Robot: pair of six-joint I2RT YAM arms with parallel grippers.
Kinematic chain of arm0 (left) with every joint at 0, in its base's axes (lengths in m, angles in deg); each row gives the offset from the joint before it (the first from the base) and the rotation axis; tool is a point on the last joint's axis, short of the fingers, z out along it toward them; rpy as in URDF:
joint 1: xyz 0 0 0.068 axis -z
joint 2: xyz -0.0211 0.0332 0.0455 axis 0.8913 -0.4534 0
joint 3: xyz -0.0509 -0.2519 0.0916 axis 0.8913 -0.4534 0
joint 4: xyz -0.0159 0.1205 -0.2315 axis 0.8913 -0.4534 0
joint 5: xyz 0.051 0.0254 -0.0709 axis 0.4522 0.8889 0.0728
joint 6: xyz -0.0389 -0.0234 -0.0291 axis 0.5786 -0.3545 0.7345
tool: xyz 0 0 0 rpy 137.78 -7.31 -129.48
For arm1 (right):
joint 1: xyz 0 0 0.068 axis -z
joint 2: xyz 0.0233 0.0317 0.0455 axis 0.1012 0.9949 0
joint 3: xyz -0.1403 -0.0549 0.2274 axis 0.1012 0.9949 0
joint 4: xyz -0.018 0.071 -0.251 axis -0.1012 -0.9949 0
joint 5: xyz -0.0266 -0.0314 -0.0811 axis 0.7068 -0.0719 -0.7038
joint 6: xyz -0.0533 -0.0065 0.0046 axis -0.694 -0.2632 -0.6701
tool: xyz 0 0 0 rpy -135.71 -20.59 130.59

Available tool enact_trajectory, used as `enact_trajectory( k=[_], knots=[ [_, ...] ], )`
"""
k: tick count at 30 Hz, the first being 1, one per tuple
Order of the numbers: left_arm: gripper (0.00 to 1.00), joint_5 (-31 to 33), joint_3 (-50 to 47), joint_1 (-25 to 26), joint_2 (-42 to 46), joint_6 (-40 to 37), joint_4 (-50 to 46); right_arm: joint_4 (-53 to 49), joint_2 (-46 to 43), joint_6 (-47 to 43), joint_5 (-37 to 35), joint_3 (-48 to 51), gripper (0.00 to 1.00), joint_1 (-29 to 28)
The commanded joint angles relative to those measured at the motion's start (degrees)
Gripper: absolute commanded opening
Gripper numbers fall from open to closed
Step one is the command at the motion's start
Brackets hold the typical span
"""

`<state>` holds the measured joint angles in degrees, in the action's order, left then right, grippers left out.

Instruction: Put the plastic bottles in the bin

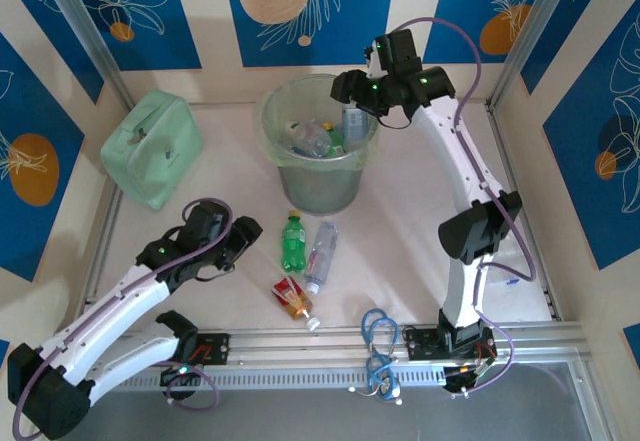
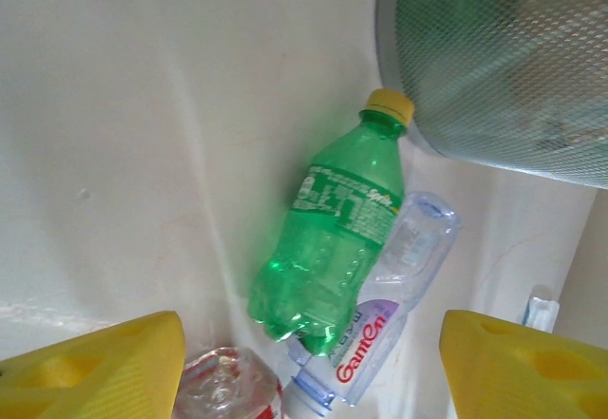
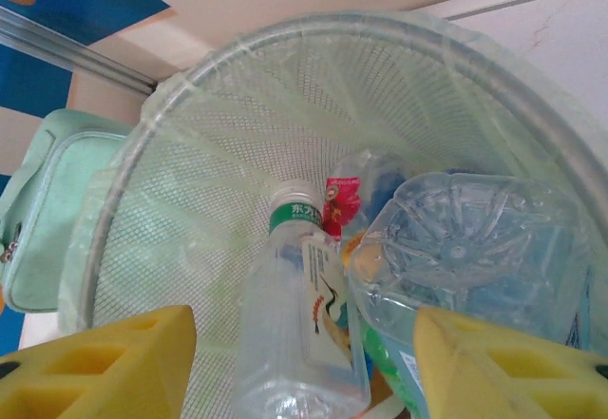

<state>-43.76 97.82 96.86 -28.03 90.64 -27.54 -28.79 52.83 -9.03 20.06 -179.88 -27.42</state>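
Left fingers, spread and empty, hover by the green bottle, which touches a clear bottle mid-worktop; closing askew could roll both away. Right fingers are spread, empty, over the bin.

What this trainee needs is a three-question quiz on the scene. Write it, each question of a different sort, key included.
1. Count the bottles lying on the table outside the bin.
2. True or false: the mint-green case touches the bin.
3. Which pincer hangs over the bin? A left; B right.

Key
1. Four: the green bottle, two clear bottles and the red-labelled bottle.
2. False: bare table shows between them.
3. B, the right pincer.
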Motion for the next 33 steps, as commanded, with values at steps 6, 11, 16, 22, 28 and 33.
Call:
enact_trajectory(
  k=[6, 11, 16, 22, 28, 33],
  knots=[
    [0.76, 0.93, -1.47, 0.85, -0.33, 4.29, -1.79, -3.72, 2.7, -1.28, -0.23, -6.7, 0.63, -0.52],
    [0.78, -0.25, -0.91, 1.96, -3.63, 4.81, 0.25, -5.46, 0.96, -1.45, 0.7, -10.27, 0.63, -1.28],
    [0.78, -0.23, 0.32, 4.28, -8.15, 5.43, 0.32, -5.5, -5.44, -2.77, 2.52, -8.19, 0.63, -3.51],
    [0.85, 0.27, 2.94, 5.86, -14.9, 1.12, 5.41, -2.87, -20.7, -4.85, -2.22, 10.89, 0.64, -11.04],
    [0.95, 0.2, 5.89, 8.16, -22.55, -5.8, 12.72, 3.22, -38.62, 1.45, -2.46, 36.24, 0.66, -13.9],
    [0.95, -0.4, 8.3, 8.51, -29.51, -8.84, 13.96, 2.73, -47.69, 5.54, -3.21, 48.15, 0.67, -13.81]
  ],
)
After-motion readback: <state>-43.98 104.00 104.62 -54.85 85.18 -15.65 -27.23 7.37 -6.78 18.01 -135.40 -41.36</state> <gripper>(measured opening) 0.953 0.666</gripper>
